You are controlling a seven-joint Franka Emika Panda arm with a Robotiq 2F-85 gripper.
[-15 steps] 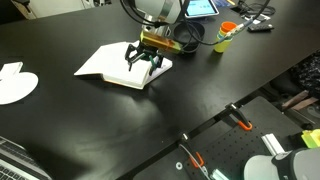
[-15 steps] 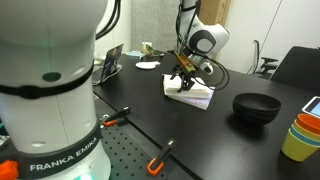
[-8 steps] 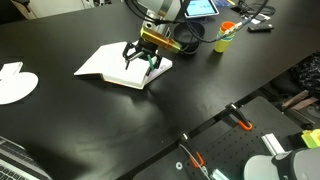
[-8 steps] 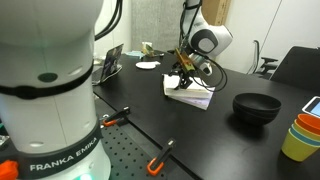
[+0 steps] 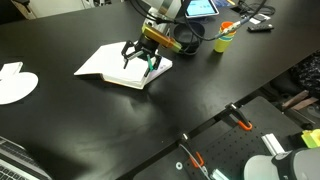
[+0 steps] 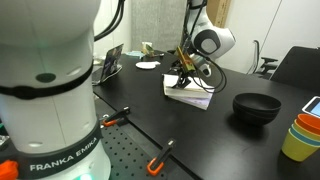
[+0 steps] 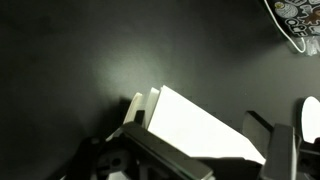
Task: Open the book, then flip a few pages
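The book (image 5: 108,64) lies on the black table (image 5: 70,130) and shows mostly white from above. It also shows in an exterior view (image 6: 190,94), where its pages (image 6: 183,87) look partly raised under the fingers. My gripper (image 5: 141,66) hangs over the book's right end with its fingers spread apart. In the wrist view a white leaf (image 7: 200,125) slants up between the two fingers (image 7: 198,128), with more page edges fanned out beside the left finger. I cannot tell whether a fingertip touches the leaf.
A black bowl (image 6: 256,106) and stacked coloured cups (image 6: 303,135) stand near the table edge. A flat white disc (image 5: 15,83) lies far to one side. A green and orange cup (image 5: 224,38) and a tablet (image 5: 200,7) are behind the arm. Orange clamps (image 5: 238,118) sit at the table's edge.
The gripper has tilted and shifted slightly over the book's end. The book itself has stayed in place.
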